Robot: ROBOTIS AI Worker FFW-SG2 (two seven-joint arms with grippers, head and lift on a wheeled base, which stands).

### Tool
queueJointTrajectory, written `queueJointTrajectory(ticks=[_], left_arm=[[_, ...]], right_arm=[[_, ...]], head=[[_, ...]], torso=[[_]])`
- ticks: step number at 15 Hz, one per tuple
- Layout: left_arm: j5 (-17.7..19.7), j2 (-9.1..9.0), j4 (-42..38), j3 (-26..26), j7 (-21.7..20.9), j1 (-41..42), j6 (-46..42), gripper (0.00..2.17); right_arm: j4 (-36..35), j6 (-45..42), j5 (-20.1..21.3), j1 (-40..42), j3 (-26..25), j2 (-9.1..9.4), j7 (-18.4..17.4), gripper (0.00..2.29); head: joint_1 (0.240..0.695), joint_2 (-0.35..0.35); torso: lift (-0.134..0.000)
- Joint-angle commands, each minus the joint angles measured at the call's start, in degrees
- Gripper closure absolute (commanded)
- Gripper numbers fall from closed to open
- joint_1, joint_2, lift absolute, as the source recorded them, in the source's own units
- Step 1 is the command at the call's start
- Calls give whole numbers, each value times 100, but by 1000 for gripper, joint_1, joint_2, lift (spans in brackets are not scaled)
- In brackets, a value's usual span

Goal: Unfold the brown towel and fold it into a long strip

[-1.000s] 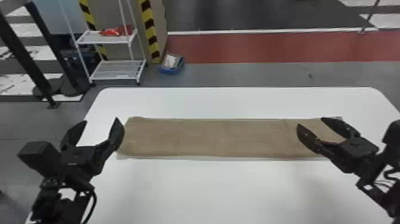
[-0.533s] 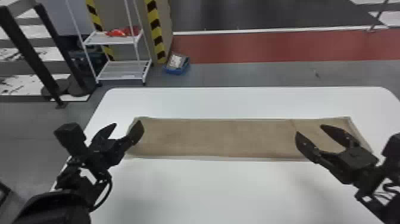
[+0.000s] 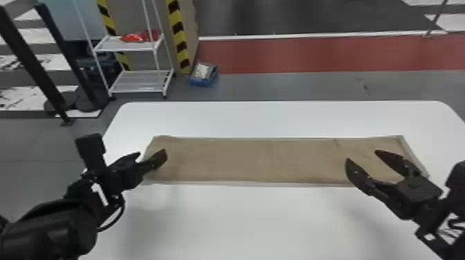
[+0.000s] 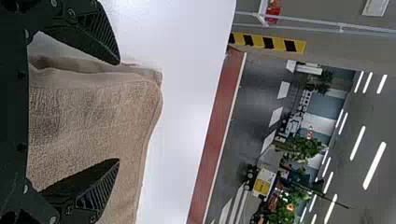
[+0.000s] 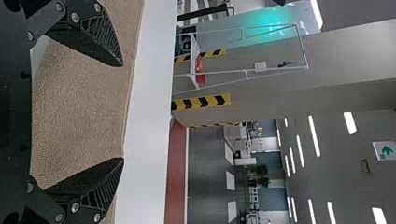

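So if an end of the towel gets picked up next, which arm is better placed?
Probably left: the left gripper, open, is by the left end of the brown towel, that end's edge seeming to lie between its fingers. The right gripper, also open, hangs farther in from the right end.

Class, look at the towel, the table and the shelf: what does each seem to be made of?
Towel: soft, matt cloth, probably cotton, judging by its nubbly weave and stitched-looking hem.
Table: smooth, pale top with a faint sheen, perhaps laminate or plastic.
Shelf: likely white-painted metal, given its thin, straight posts.
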Motion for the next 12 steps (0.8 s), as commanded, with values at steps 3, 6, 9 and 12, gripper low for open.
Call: queueJointTrajectory(ticks=[3,6,9,12], left_arm=[[34,57,-74,28,-308,46,317,205],[78,-23,-109,-42,-624,72,282,205],[113,-66,-135,-192,-800,90,53,205],[113,-93,-100,-385,-765,63,-421,205]], right_arm=[[163,-39,44,-80,32,-10,0,184],[251,-57,26,-115,5,-28,9,184],[330,-57,-53,-115,-83,-46,18,184],[365,-74,-80,-106,-153,-46,70,184]], head=[[695,90],[695,82],[695,53],[695,22]], torso=[[-113],[-113],[-113],[-113]])
